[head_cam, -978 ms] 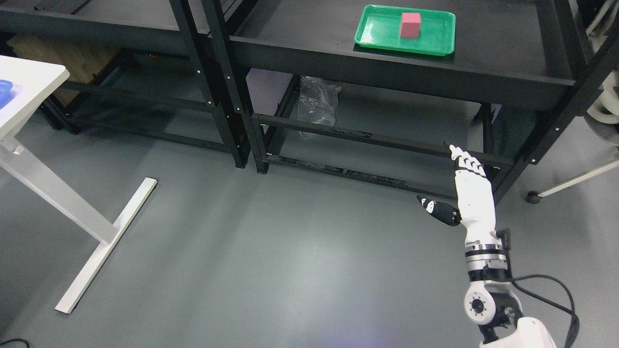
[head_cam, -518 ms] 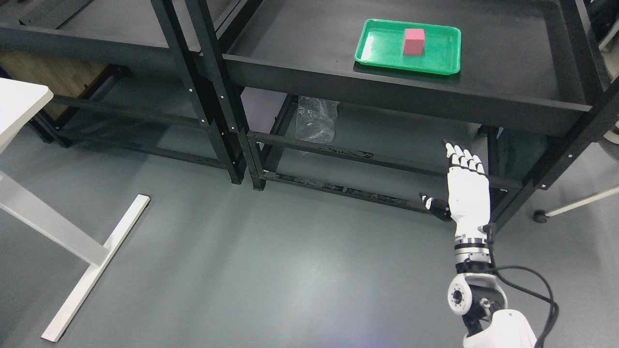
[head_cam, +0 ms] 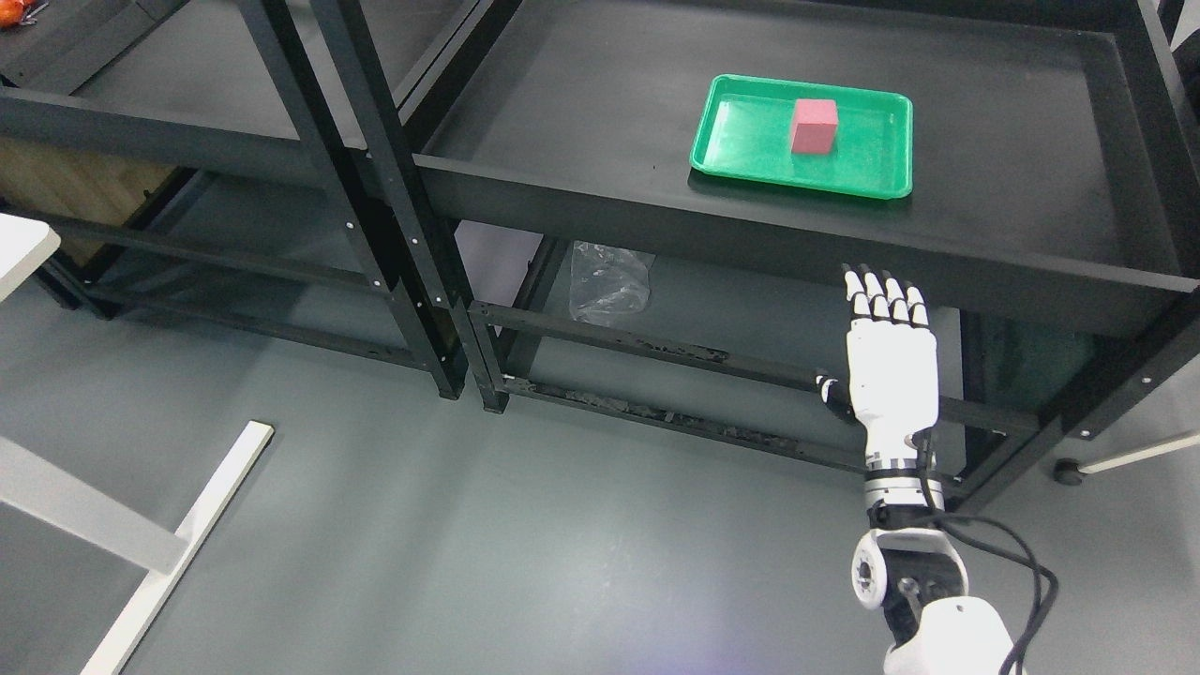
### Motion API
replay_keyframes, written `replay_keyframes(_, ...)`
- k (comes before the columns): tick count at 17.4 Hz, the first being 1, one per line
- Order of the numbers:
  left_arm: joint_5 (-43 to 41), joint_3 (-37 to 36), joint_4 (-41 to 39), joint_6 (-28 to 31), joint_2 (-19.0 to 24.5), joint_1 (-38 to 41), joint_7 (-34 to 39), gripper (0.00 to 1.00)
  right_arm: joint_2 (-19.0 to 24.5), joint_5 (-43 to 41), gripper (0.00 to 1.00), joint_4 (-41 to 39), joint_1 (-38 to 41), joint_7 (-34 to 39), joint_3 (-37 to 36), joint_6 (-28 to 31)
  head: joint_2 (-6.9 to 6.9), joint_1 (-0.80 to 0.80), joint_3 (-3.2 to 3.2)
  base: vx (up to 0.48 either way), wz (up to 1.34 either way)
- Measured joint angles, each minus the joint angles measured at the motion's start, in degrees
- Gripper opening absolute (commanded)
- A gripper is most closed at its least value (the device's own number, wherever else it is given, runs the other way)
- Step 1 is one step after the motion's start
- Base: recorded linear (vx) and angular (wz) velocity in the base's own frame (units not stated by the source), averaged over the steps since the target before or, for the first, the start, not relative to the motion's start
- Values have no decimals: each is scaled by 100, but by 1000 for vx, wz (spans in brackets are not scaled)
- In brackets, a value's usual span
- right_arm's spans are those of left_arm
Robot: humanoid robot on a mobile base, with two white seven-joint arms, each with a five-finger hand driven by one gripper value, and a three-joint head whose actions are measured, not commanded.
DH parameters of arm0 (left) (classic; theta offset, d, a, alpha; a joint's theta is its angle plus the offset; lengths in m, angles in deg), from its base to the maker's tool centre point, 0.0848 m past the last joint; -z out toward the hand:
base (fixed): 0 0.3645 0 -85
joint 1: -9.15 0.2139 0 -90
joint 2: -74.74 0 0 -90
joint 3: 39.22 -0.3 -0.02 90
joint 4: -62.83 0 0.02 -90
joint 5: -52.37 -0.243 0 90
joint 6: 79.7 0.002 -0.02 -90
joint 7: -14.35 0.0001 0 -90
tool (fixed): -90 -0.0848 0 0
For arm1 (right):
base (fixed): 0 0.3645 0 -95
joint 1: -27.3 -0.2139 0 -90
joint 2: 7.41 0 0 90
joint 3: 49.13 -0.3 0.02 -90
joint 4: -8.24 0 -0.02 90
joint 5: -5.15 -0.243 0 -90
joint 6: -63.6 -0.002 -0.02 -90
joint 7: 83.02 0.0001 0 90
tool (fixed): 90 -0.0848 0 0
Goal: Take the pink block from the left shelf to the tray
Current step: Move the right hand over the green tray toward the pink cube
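A pink block [head_cam: 813,126] stands upright inside the green tray [head_cam: 741,145] on the right black shelf [head_cam: 600,112]. My right hand [head_cam: 881,323] is raised in front of that shelf, below its front edge, fingers straight and spread, holding nothing. It hangs well below and slightly right of the tray. The left shelf [head_cam: 178,66] shows a bare dark surface with only a small orange object [head_cam: 11,11] at its far corner. My left arm is out of the picture.
A crumpled clear plastic bag [head_cam: 607,281] lies on the lower level under the right shelf. Black uprights [head_cam: 375,187] separate the two shelves. A white table leg [head_cam: 159,544] crosses the grey floor at lower left. A caster [head_cam: 1064,469] sits at far right.
The camera has tilted up, so the whole scene slid down. My right hand rotated to show its back, nearer the shelf edge. The block stays in the tray.
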Motion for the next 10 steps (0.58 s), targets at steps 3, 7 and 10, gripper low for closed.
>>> replay_keyframes(3, 0, 0, 0, 0, 0, 0, 0, 100, 25, 132, 99, -32, -3, -291, 4, 26, 0, 0, 0, 243, -32)
replay_keyframes(7, 0, 0, 0, 1, 0, 0, 0, 100, 46, 47, 99, -105, -105, -745, 4, -25, 0, 0, 0, 254, -103)
replay_keyframes(10, 0, 0, 0, 0, 0, 0, 0, 100, 57, -132, 99, -159, -207, -1225, 0, -83, 0, 0, 0, 253, -114)
